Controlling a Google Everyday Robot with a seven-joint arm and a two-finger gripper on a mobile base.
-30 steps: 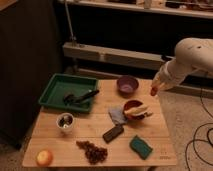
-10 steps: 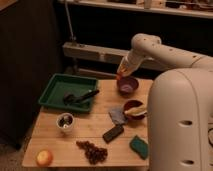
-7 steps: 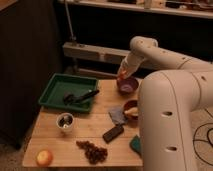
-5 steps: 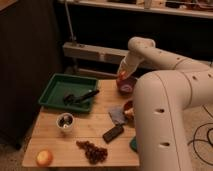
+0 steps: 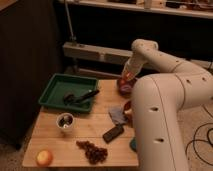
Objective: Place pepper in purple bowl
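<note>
The purple bowl (image 5: 123,88) stands at the back right of the wooden table (image 5: 50,137), partly covered by my arm. My gripper (image 5: 126,78) hangs right over the bowl, close above its rim. It is opening to release the pepper (image 5: 129,76), of which only a small orange-red part shows at the fingertips. The white arm sweeps down the right side and hides the table's right part.
A green tray (image 5: 56,89) with dark utensils (image 5: 81,96) sits at the back left. A small cup (image 5: 65,121), a dark bar (image 5: 113,133), grapes (image 5: 92,151) and a round yellow-orange fruit (image 5: 44,157) lie in front. A grey cloth (image 5: 117,115) and a red bowl (image 5: 127,106) peek out beside the arm.
The gripper with the pepper has swung from the right to over the purple bowl and settled lower. The arm now fills more of the right side.
</note>
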